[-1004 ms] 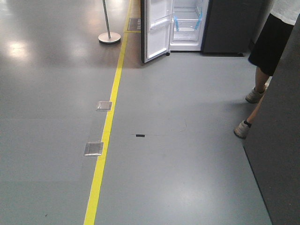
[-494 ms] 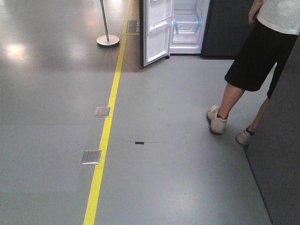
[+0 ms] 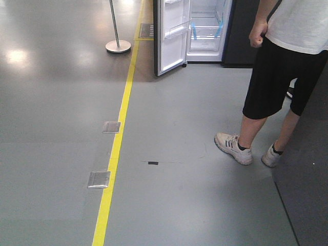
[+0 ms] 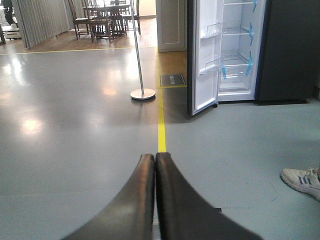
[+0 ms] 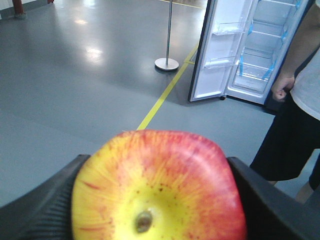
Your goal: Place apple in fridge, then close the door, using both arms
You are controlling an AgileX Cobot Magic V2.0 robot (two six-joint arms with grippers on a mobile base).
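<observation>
While the right gripper [image 5: 156, 210] clamps the apple [image 5: 157, 175] at the bottom of its frame and the left gripper [image 4: 155, 167] is pressed together empty, a person [image 3: 287, 61] has stepped in at right, likely crowding the approach to the open fridge [image 3: 206, 31] at top centre.

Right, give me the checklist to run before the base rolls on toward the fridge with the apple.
1. Grip on the apple: ok, the right gripper squeezes it between both fingers.
2. The left gripper free for door work: ok, shut on nothing.
3. The door open: ok, swung wide, with its white inner face showing.
4. Room in the fridge: ok, the shelves in view look bare.
5. Route ahead: not ok, a person stands just right of the line to the fridge.
6. The post: ok, it stands left of the yellow line, off the route.
</observation>
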